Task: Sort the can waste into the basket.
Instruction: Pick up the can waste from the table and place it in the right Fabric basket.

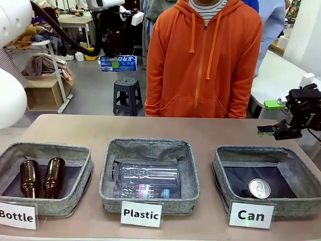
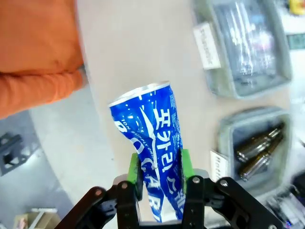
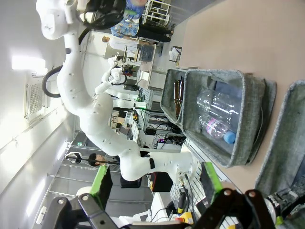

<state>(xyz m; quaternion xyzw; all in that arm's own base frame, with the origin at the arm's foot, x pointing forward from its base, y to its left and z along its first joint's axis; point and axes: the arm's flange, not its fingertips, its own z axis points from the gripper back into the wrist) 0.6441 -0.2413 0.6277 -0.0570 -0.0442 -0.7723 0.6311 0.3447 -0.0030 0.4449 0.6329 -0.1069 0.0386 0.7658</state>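
Blue can w/ white print (image 2: 152, 157), crushed, sits clamped between the green pads (image 2: 134, 172) of the left gripper (image 2: 159, 174), jaws closed on its lower part, top end pointing away from the wrist cam. In front view same can (image 1: 118, 63) hangs high up at upper left, above & behind the table's far edge, well apart from the baskets. Can w/ silver round top (image 1: 259, 189) lies in the "Can" basket (image 1: 228, 173), front part, on the dark lining. Right gripper (image 1: 273, 117) is open, empty, hovering over the table just beyond that basket's far right corner. Middle "Plastic" basket (image 1: 188, 170) holds clear plastic bottles (image 1: 145, 175); left "Bottle" basket (image 1: 85, 168) holds 2 brown glass bottles (image 1: 41, 177) side by side. Person in orange hoodie (image 1: 203, 57) stands at far side of the table (image 1: 150, 128)
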